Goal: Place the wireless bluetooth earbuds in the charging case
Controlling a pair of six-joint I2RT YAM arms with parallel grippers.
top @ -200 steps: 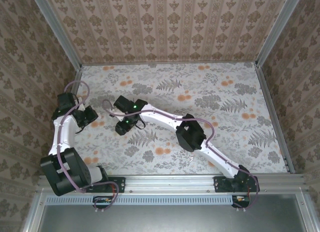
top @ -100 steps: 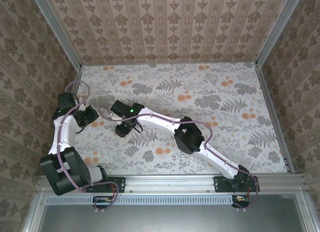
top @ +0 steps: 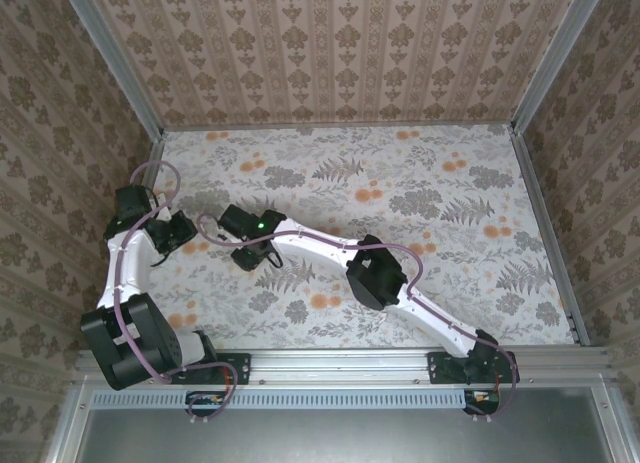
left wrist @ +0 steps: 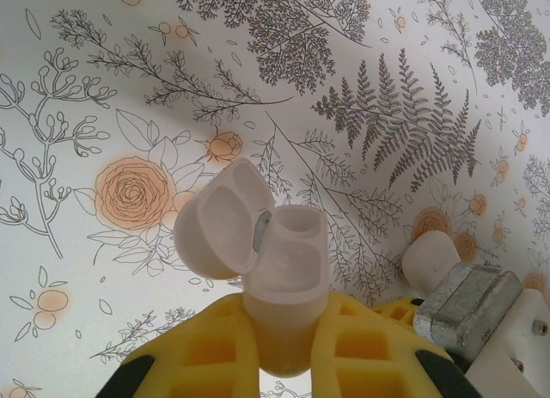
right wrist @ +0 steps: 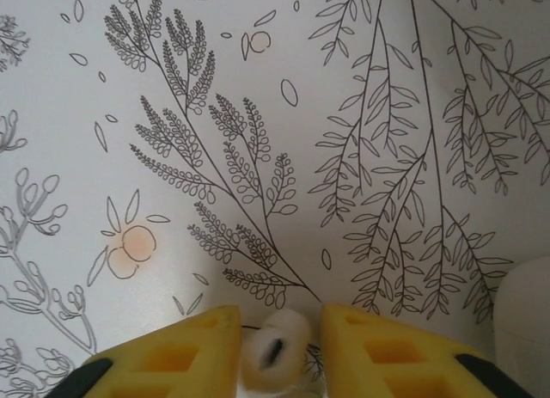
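Table (top: 480,273) right half open; left-centre tight: right arm (top: 310,245) stretched across, close to left arm (top: 118,268) holding charging case (left wrist: 284,260).

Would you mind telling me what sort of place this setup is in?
Probably a small enclosed robot work cell, not a home: wallpapered panels wall in a floral-covered table, with aluminium framing carrying the left arm and right arm.

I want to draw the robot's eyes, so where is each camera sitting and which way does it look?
Top external: above and behind the arms, looking down at the flowered table; the left arm and right arm show, bases nearest.
Left wrist: on the left arm, looking down past its yellow fingers; the left gripper clamps the open charging case.
Right wrist: on the right arm, looking down; the right gripper pinches an earbud.
Shared: every view sees the same flowered table.
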